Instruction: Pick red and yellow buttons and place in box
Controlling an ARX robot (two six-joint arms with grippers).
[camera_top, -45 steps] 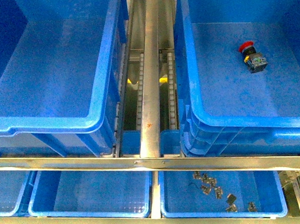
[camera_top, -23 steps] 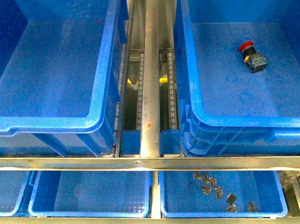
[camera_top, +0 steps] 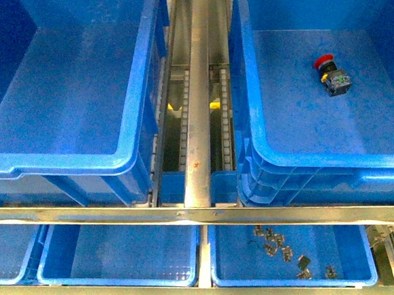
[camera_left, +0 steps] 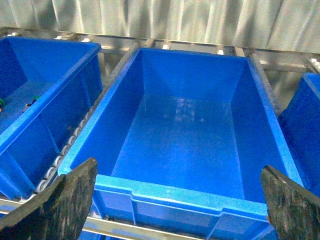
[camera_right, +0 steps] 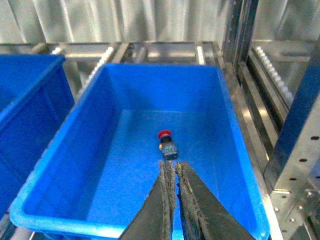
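Right gripper [camera_right: 174, 165] had its two fingers pressed flat together with nothing caught between them, and it hung at the near end of the box [camera_top: 258, 125] with its tips pointing toward the red button [camera_top: 332, 73]. That button lay on the box's smooth floor in its farther half, clear of every wall, with the red cap turned away from the robot. Left gripper [camera_left: 178, 167] was spread wide and held nothing, poised at the near rim of a second blue bin [camera_left: 165, 192], which stood left of the box across a metal rail [camera_top: 195, 86].
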